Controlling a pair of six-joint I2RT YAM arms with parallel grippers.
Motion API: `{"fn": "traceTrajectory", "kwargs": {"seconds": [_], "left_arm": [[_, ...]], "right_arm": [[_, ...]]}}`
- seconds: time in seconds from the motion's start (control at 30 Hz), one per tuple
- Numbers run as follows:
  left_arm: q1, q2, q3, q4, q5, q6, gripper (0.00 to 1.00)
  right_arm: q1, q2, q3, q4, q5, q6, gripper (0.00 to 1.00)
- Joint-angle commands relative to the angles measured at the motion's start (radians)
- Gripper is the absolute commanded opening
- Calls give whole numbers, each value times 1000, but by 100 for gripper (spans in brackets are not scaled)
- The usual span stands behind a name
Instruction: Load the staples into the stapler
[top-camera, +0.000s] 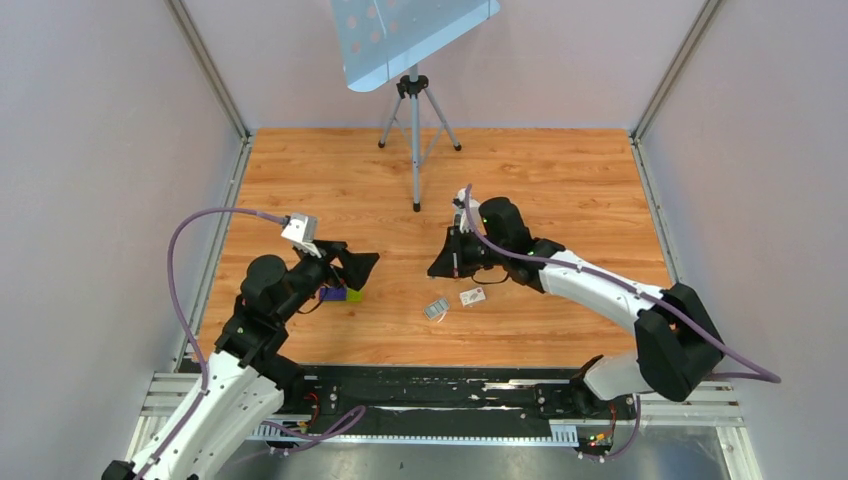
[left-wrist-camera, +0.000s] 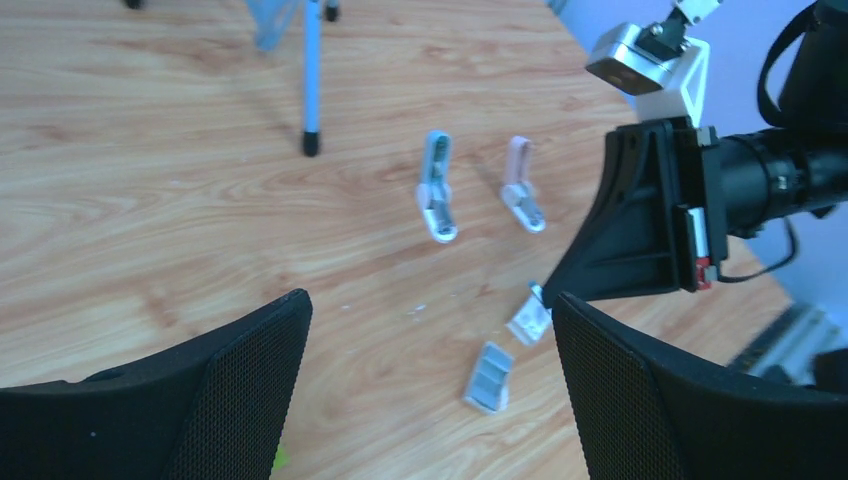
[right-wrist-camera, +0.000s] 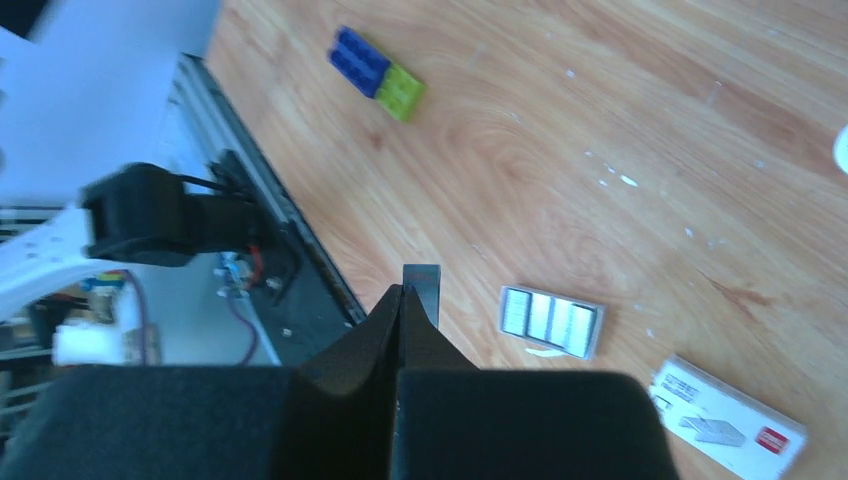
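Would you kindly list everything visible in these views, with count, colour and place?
pink stapler: one, pale pink, on the table past the card
blue stapler: one, light blue, beside the pink one
staple tray: one, grey-white, between the arms
card: one, white, labelled, next to the tray
block: one, purple-blue and green, near the left arm
grey strip: one, grey, at the right fingertips
tripod: one, grey, far side
panel: one, pale blue, atop the tripod
table: one, wood-grain
left gripper: one, black, open
right gripper: one, black, closed on the strip
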Motion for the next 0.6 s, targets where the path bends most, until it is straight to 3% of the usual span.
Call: {"fn": "traceTrajectory", "kwargs": {"seconds": [0.0, 0.2, 0.37, 0.57], "left_arm": [[7, 99, 27, 162, 186, -190, 91], [7, 272, 35, 317, 374, -444, 79], [8, 329, -67, 660, 443, -686, 72], [5, 346, -125, 832, 470, -731, 72]], "right_arm": [[-51, -78, -68, 258, -141, 198, 0], [-65, -156, -166, 521, -121, 397, 0], [-63, -203, -229, 662, -66, 506, 0], [-64, -240, -263, 698, -13, 550, 0]]}}
